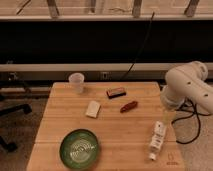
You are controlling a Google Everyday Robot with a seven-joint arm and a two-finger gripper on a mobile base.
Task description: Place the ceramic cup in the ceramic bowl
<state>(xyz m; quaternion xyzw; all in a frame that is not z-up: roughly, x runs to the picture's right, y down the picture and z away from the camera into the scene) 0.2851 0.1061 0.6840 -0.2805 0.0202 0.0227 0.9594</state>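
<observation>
The ceramic cup (76,82), small and whitish, stands upright near the far left corner of the wooden table (125,125). The ceramic bowl (79,148), dark green with pale rings inside, sits at the near left of the table and holds nothing. My white arm (189,86) reaches in from the right. My gripper (165,119) hangs at its lower end over the table's right edge, far from both cup and bowl.
A white plastic bottle (157,140) lies near the right front edge, just below the gripper. A dark rectangular object (116,92), a red item (128,106) and a white packet (93,109) lie mid-table. An office chair base (10,112) stands to the left.
</observation>
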